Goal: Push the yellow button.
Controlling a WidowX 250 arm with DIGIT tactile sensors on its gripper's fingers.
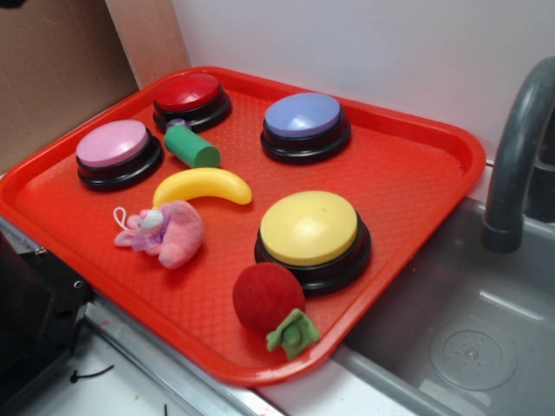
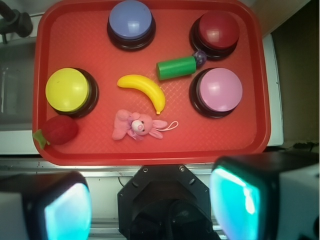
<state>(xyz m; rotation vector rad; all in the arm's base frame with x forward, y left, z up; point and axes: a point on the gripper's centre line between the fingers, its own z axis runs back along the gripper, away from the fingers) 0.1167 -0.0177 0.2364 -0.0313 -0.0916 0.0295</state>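
Yellow button sits on red tray, near tray's left edge in wrist view, well apart from pincer. Pincer hangs off tray's near edge, high above, fingers spread wide, holding nothing, touching nothing. Red plush strawberry just beside button, toward near-left corner. Toy banana mid-tray, pink plush bunny near it, toward near edge.
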